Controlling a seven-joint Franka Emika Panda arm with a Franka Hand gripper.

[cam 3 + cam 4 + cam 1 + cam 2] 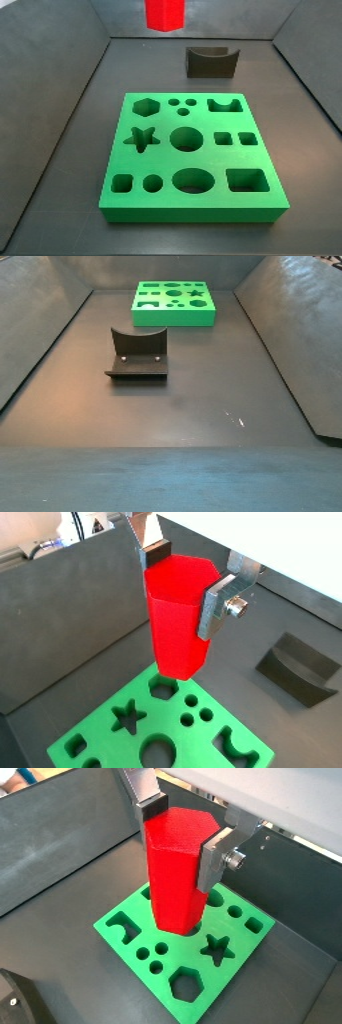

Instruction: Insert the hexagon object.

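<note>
My gripper [187, 580] is shut on a tall red hexagonal prism [174, 622], with the silver fingers clamped on two opposite sides near its upper end; both wrist views show this [183, 836]. The prism [174, 878] hangs upright, well above the green shape board [114, 740]. The board's hexagon hole [163, 689] lies open and uncovered, also in a wrist view [189, 983] and a side view [144, 105]. In a side view only the prism's lower end [164, 13] shows at the upper edge; the gripper is out of frame there.
The green board [194, 210] has several other holes, among them a star, circles and squares. The dark fixture [211, 62] stands on the floor apart from the board [174, 311], and shows in another view [136, 354]. Grey walls enclose the floor.
</note>
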